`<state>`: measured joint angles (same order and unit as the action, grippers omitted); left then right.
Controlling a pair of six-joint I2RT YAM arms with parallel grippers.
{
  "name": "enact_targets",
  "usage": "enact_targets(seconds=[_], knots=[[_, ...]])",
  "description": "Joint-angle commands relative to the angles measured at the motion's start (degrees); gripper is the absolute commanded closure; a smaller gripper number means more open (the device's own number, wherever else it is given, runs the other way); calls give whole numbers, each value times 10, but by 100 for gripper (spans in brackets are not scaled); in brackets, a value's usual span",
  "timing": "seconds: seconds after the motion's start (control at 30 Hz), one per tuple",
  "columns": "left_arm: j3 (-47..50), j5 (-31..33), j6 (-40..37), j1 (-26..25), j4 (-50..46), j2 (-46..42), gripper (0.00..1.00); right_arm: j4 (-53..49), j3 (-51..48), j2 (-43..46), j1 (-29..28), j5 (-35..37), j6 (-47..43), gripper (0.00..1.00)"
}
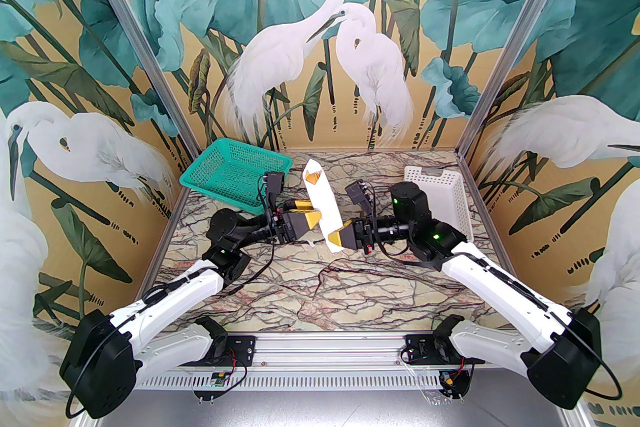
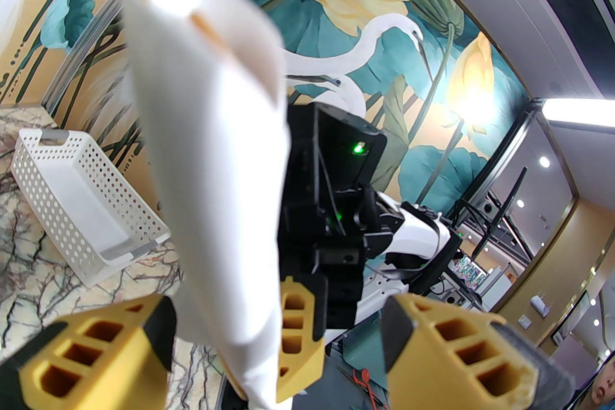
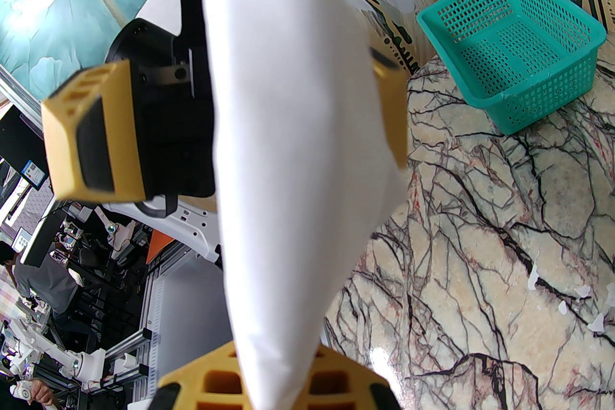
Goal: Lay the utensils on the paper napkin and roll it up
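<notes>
The napkin roll (image 1: 320,202) slants over the middle of the table (image 1: 350,285), utensils (image 1: 314,175) tucked in its far end. The right gripper (image 1: 336,240) clamps the roll's near end, and the left gripper (image 1: 311,212) gapes just left of it. The mesh basket (image 1: 235,174) sits behind-left of the roll, the perforated bin (image 1: 452,194) to its right.

Top cam high, facing fwd, wrist cams close-up — share napkin roll (image 1: 321,199)

Far left: green basket (image 1: 235,174).
Far right: white basket (image 1: 462,204).
Centre: rolled napkin (image 1: 321,202), held up.
Near table (image 1: 350,285): open passage.
</notes>
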<state>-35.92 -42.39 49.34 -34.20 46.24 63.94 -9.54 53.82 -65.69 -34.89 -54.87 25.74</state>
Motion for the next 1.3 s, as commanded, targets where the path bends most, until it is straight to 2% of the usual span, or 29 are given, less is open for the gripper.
enact_targets(seconds=[0.0,0.2,0.47,0.6,0.9,1.27], knots=[[-2,25,-15,-19,12,26,21,24,7,-7,-5,-7,2,100],[-25,17,4,-44,68,78,20,20,8,-13,-11,-4,0,100],[-45,-9,16,-51,94,87,29,-5,11,-12,-11,11,-15,100],[-48,-23,29,-51,105,84,40,-18,11,-8,-7,25,-20,100],[-48,-34,40,-50,115,67,51,-16,0,11,18,38,-7,100],[-48,-41,47,-51,119,65,58,-6,-11,27,38,44,4,100]])
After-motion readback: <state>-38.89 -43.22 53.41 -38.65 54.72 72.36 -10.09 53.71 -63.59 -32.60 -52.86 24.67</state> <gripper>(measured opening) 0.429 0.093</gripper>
